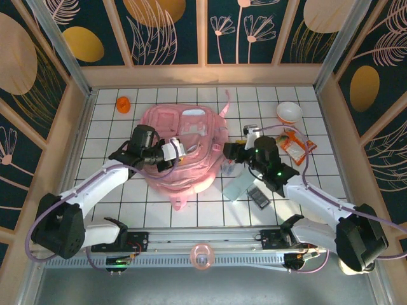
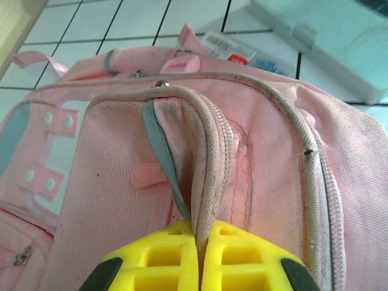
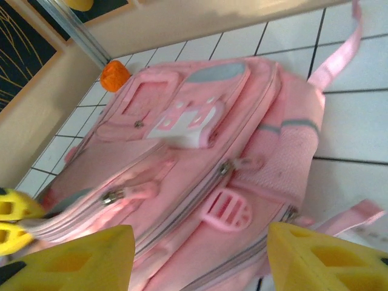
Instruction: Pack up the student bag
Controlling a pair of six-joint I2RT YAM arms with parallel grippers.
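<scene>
White tiled table (image 1: 108, 197). Small orange object (image 1: 123, 103) far left. Left gripper (image 2: 199, 230) clenched on zipper edge of student bag (image 1: 184, 143), which lies mid-table. Right gripper (image 3: 197, 236) spread wide beside bag's right side. Pale flat case (image 1: 238, 186), perhaps pencil box, nearby.

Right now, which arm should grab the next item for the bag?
Probably right. The left gripper is shut on a zipper edge of the student bag, holding it up. The right gripper is open and free, and the pale case lies on its side.
</scene>
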